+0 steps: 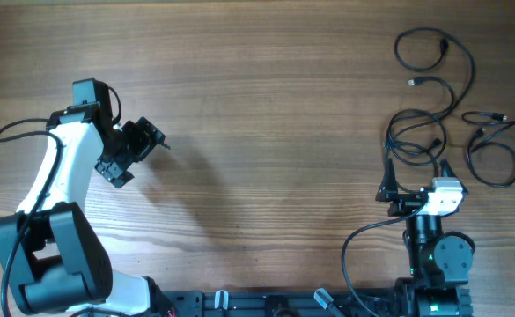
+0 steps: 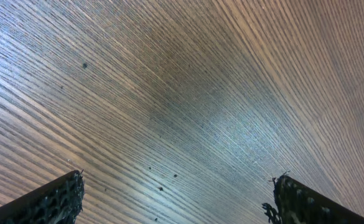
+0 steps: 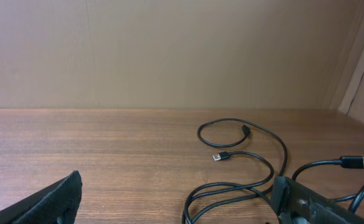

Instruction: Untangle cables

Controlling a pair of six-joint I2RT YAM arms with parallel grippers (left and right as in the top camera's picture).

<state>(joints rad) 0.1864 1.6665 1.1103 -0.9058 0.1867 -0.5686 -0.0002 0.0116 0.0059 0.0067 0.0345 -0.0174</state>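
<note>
Over on your left, the arm rises from its base at the near corner, bends at the elbow and turns its wrist inward, so the left pincer (image 1: 136,151) faces down at bare worktop (image 1: 275,106) with its fingers spread wide and nothing between them. On your right, the other arm sits folded tight over its base, with the right pincer (image 1: 415,176) well above the table, pointing at the far edge, fingers wide apart and empty. The cables (image 1: 413,148) lie in loose black loops just beyond its fingertips, trailing off toward the far right corner.
</note>
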